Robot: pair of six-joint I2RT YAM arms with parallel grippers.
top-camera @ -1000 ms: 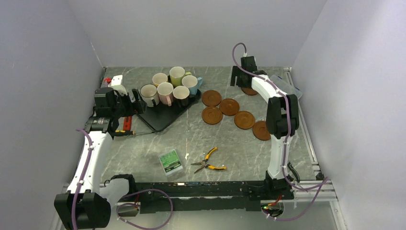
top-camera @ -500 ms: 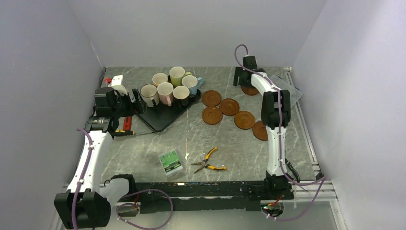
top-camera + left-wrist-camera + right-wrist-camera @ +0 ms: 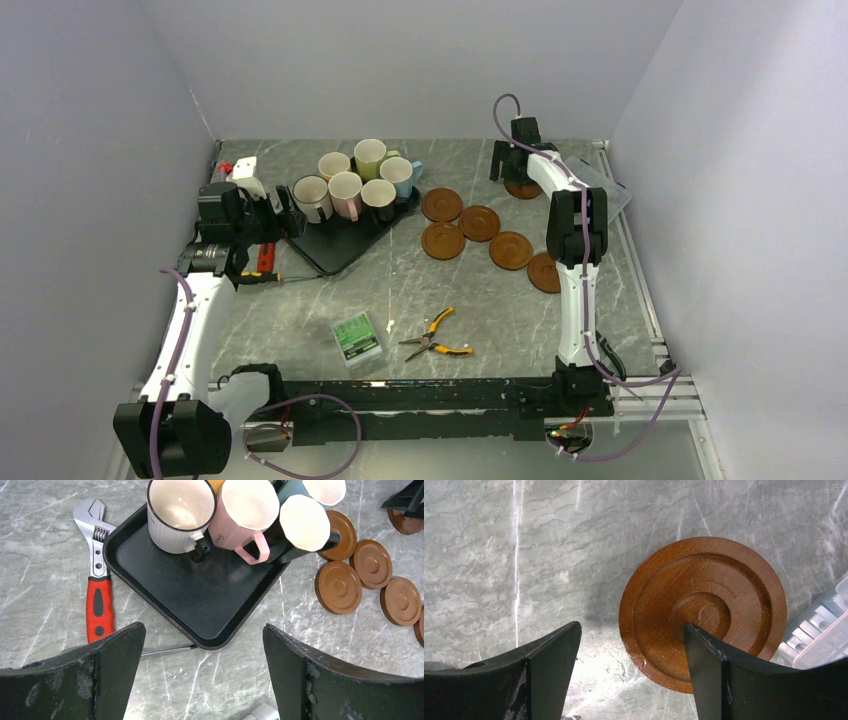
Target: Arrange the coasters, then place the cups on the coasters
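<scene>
Several brown coasters (image 3: 479,222) lie in a loose cluster right of the black tray (image 3: 335,245). One more coaster (image 3: 704,580) lies apart at the back right. My right gripper (image 3: 510,172) hangs open just above it; in the right wrist view the right finger (image 3: 714,680) overlaps the disc and the left finger stands over bare table. Several cups (image 3: 345,193) stand bunched on the tray's far half. My left gripper (image 3: 285,218) is open beside the tray's near-left corner (image 3: 220,640), holding nothing; white, pink and black cups (image 3: 247,507) lie ahead of it.
A red-handled wrench (image 3: 95,600) lies left of the tray. Yellow-handled pliers (image 3: 437,337) and a small green box (image 3: 357,337) sit near the front middle. A clear plastic case (image 3: 600,185) lies against the lone coaster's right. Walls close the back and sides.
The right arm has lowered over the lone coaster, its jaws a touch narrower. The left arm, cups and other coasters have not moved.
</scene>
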